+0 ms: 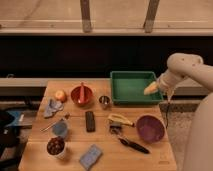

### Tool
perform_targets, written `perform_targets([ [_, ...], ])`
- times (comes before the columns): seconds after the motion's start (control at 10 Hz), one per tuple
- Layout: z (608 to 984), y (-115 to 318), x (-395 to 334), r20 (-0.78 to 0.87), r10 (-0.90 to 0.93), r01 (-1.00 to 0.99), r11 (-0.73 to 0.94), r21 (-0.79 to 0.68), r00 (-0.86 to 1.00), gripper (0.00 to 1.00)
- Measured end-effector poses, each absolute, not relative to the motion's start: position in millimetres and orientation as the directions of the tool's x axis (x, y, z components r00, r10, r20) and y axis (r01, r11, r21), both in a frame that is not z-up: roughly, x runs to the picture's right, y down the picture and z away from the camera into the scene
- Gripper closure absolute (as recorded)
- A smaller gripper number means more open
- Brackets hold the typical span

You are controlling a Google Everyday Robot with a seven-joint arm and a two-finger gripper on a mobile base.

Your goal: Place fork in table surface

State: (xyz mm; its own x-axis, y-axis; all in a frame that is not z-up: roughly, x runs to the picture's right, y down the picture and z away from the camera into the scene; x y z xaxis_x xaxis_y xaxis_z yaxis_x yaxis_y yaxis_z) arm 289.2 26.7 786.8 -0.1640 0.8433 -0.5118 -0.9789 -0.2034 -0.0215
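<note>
Gripper: the gripper hangs at the right rim of the green tray, above the far right corner of the table; its pale arm curves in from the right side of the view.
Gripper state: it is spread open; whether it holds anything does not show.
Fork look: the fork is one thin, pale metallic sliver with a darker end, lying flat and slanted.
Fork place: well apart from the gripper, across the table near the opposite edge, just beside the blue cup.
Counts: one fork; one tray; two bowls, a red bowl and a purple bowl; one black bar; one yellow-handled tool; one black-handled utensil.
Nearest the gripper: the tray, then the purple bowl below it.
Surface: the table surface is light-brown wooden planks, rectangular.
Room: a dark band and a pale ledge run behind the table; grey speckled floor lies beside it.
</note>
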Motion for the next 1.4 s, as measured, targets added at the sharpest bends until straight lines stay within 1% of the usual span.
perform_targets([
  [0.2, 791, 10, 239, -0.511, 0.857, -0.988, -0.132, -0.083, -0.071, 0.20],
  [0.4, 787, 1, 185, -0.502, 0.864, -0.985, -0.051, -0.165, 0.040, 0.20],
  [0.7, 765, 10, 88, -0.471, 0.845, -0.944, 0.108, -0.311, 0.252, 0.20],
  [0.8, 759, 14, 71, -0.462, 0.838, -0.932, 0.137, -0.336, 0.290, 0.20],
  [1.4, 758, 15, 70, -0.458, 0.837, -0.929, 0.146, -0.340, 0.299, 0.20],
])
